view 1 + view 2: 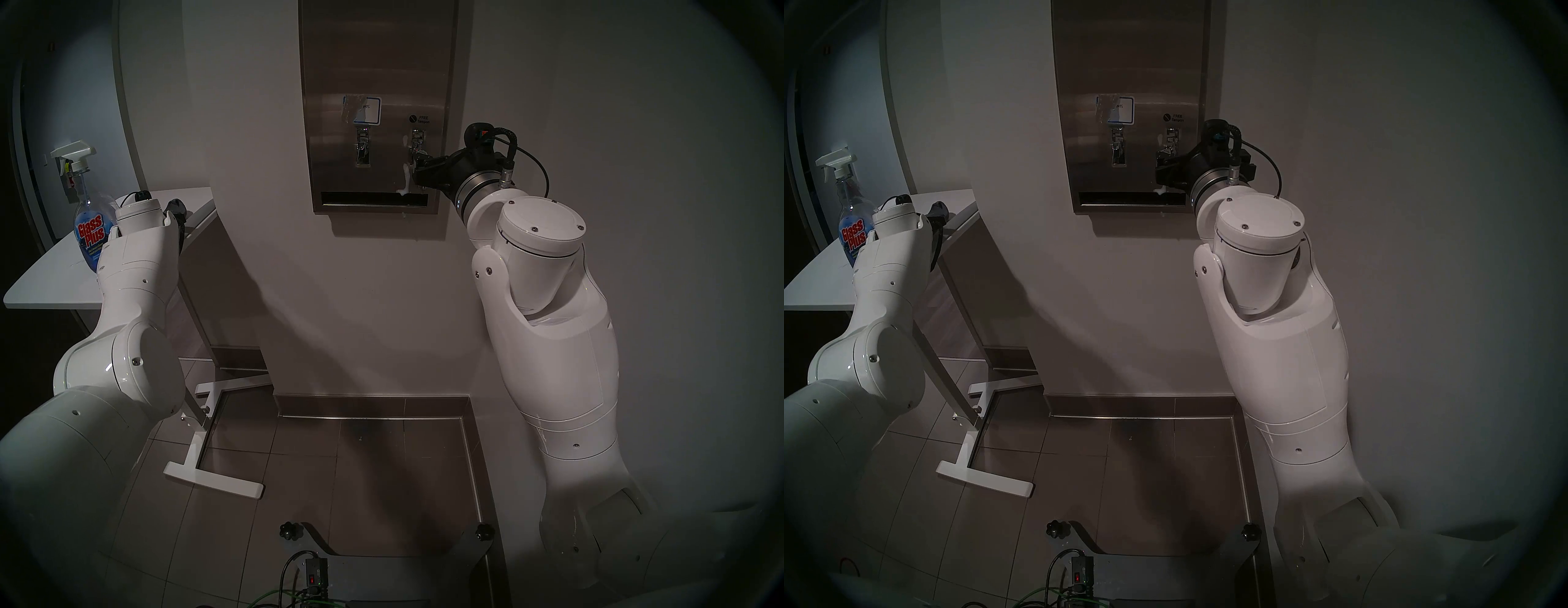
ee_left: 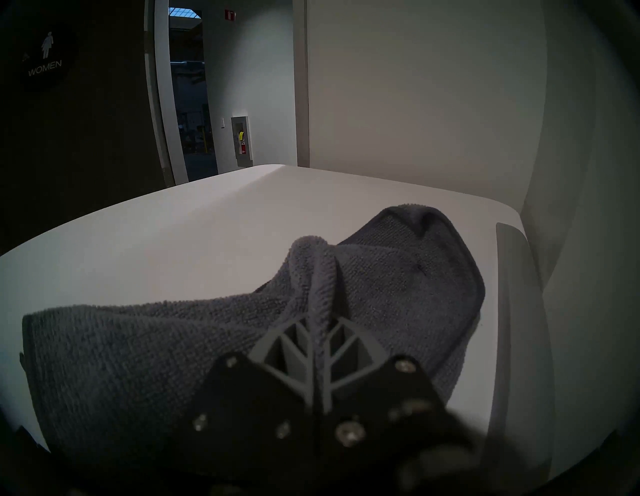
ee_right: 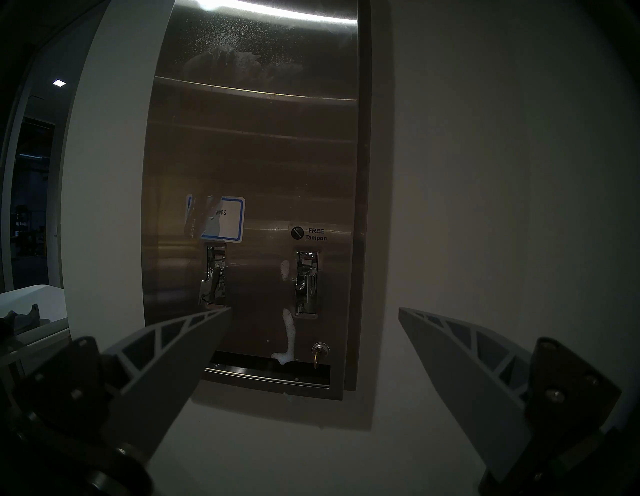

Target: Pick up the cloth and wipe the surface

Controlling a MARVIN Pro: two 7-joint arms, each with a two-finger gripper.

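Dim washroom corner, white walls, grey tile floor. White side table (image 1: 51,276) stands at far left; a Glass Plus spray bottle (image 1: 88,229) stands on it, just beside the left arm.

Left gripper (image 2: 320,332): fingers clenched together on a raised fold of the grey terry cloth (image 2: 138,346). The rest of the cloth lies spread on the tabletop, near the table's right edge. Only a narrow ridge of fabric sits between the fingertips.

Right gripper (image 3: 313,311): jaws spread wide, empty, pointing at the stainless-steel dispenser panel (image 3: 263,166) on the wall, near its lower right corner.

Panel condition: white foam streak (image 3: 289,332) runs down beside the right lever (image 3: 306,284) toward the dark slot (image 3: 270,369); a hazy spray patch sits high on the panel. Blue-bordered label (image 3: 225,220) is above the left lever (image 3: 213,280), one corner looking peeled or wet.

Risks, as judged:
- Thin pinch on a fold: the cloth may slip out on lifting, or hang long and drag.
- Spray bottle is close to the left arm; a swing toward the panel could tip it.
- Right gripper is parked in front of the panel; the arms could meet there unless it withdraws.
- Loose cloth may snag on the levers or the small key (image 3: 317,360) by the slot.
- Wiping across the label could lift it further.
- Foam may run into the slot if it is not wiped soon.
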